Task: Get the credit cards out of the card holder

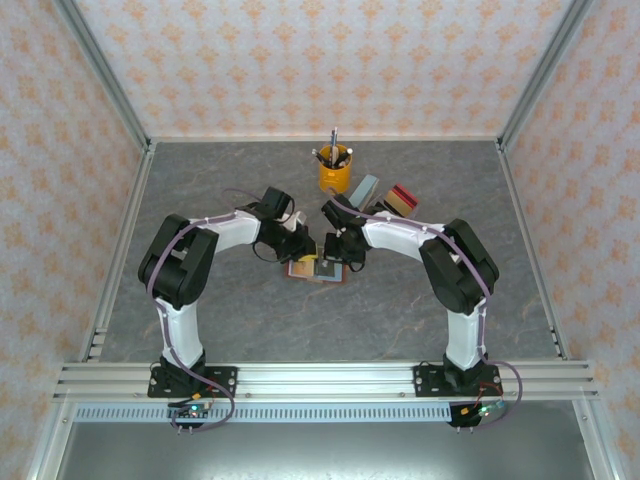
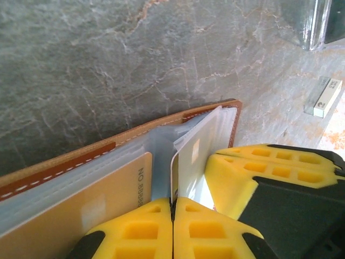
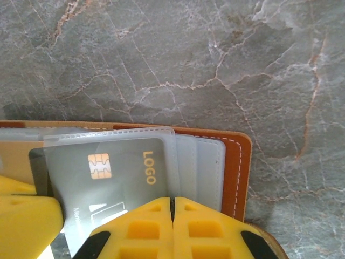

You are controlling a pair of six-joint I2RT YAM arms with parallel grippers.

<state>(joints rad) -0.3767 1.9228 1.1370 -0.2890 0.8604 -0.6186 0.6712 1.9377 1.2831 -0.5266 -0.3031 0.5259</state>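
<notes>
**Open card holder lying flat at mid-counter, both sets of fingers closed over it**

The card holder (image 1: 317, 268) lies opened like a book on the grey, marble-veined counter (image 1: 250, 320). It sits between the two arms, in front of a yellow cup (image 1: 335, 172). In the top view its long axis runs left to right across the counter, with the inside facing up.

Its outer skin is reddish-tan leather with a rounded corner and a line of white stitching along the border. Inside are overlapping clear plastic sleeves, thin and slightly frosted, fanned like pages. The credit cards (image 3: 121, 172) are in these sleeves. One is a flat grey rectangle with a gold chip and the word "LOGO". Another is a tan-gold card (image 2: 81, 216) printed with a number along its short edge.

The left fingers (image 2: 159, 216), blocky yellow pads with square recesses, are pressed together. The thin dark edge of the grey card runs into the seam between them, but whether they pinch it cannot be told. The right fingers (image 3: 159, 218) are also closed together, over the near edge of the sleeves beside the grey card.
</notes>
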